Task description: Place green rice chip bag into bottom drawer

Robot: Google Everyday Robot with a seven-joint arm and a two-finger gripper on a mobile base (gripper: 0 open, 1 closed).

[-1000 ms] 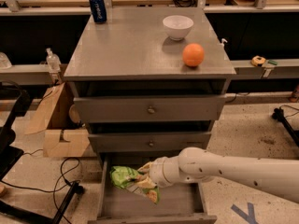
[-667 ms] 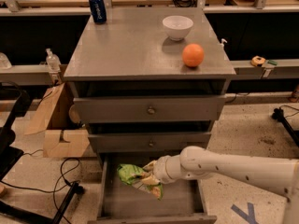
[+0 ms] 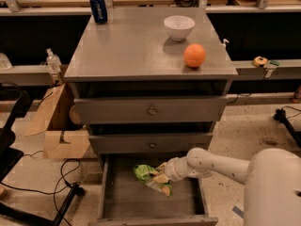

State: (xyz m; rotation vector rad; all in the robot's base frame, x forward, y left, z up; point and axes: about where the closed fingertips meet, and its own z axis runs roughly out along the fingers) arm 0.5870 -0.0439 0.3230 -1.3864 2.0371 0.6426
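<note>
Tool (image 3: 164,172) grips green rice chip bag (image 3: 147,175) abv bottom drawer (image 3: 123,202) (pulled out).

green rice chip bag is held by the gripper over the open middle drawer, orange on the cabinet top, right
Not the middle drawer, which is shut: the open one is the bottom drawer. The camera view shows the gripper holding the green rice chip bag over it, with the orange on the cabinet top.
</note>
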